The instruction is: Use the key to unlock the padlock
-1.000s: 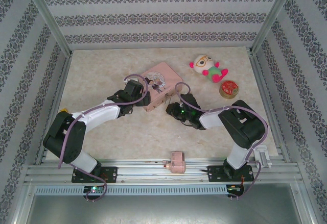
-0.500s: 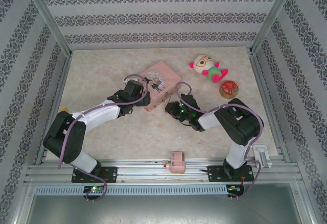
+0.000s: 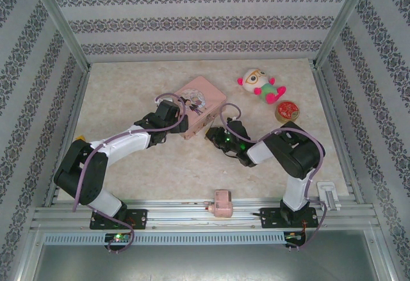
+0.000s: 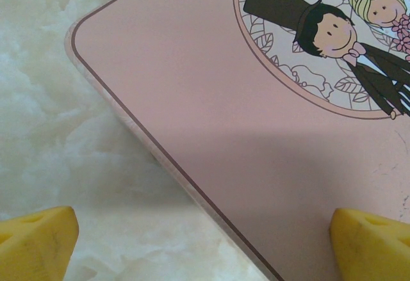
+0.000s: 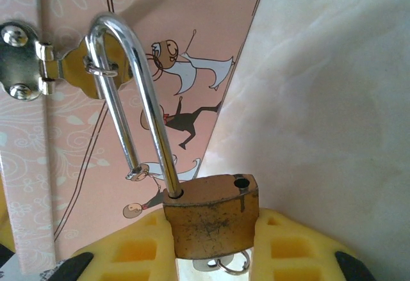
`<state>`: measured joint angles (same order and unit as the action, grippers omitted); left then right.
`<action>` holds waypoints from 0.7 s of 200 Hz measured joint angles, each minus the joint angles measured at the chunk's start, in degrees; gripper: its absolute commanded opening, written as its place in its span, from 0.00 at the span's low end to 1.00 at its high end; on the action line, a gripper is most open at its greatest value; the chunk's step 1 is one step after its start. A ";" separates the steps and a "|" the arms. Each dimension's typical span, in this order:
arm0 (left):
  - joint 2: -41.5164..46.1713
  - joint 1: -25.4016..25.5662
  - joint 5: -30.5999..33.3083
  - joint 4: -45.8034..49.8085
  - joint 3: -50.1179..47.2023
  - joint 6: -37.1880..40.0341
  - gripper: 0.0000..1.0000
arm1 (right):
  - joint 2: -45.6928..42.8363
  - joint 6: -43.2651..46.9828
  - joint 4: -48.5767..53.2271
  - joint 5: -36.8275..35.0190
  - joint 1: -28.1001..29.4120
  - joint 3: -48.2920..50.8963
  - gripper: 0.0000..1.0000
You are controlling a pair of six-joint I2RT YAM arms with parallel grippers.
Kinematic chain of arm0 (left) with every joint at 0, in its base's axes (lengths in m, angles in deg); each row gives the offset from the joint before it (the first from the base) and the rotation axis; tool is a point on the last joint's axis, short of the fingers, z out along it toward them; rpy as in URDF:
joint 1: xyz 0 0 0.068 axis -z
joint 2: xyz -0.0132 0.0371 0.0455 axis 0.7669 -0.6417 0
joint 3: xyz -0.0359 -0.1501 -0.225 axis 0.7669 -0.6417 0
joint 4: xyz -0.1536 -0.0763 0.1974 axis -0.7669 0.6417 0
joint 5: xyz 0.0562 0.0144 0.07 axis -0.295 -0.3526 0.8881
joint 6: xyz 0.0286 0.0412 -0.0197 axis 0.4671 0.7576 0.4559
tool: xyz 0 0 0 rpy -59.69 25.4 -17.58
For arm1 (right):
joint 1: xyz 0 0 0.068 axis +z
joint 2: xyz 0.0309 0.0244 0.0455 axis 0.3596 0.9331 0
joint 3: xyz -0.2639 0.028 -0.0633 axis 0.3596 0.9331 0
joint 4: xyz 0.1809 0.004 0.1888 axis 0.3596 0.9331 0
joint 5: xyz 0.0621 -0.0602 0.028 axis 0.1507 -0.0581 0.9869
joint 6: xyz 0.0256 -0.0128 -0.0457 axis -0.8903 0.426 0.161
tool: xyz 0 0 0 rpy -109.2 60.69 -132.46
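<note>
The right claw is clamped on the brass body of the padlock, just off the 5 o'clock side of the pink tin. The shackle stands sprung, its short leg out of the body and its bend hooked through the tin's hasp. The key pokes out at the body's 6 o'clock. The left claw is spread wide over the tin's lid corner, gripping nothing, one fingertip above the bench.
</note>
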<state>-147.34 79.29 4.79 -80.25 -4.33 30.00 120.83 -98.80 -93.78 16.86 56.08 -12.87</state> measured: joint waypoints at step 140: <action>0.33 -0.02 0.04 -0.11 -0.46 -0.02 0.99 | 3.15 -3.34 -8.70 -0.70 -0.02 1.36 0.00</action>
<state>-147.01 79.27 4.84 -80.36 -4.79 29.98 123.97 -102.14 -102.48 16.16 56.06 -11.52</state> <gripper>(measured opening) 0.993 0.195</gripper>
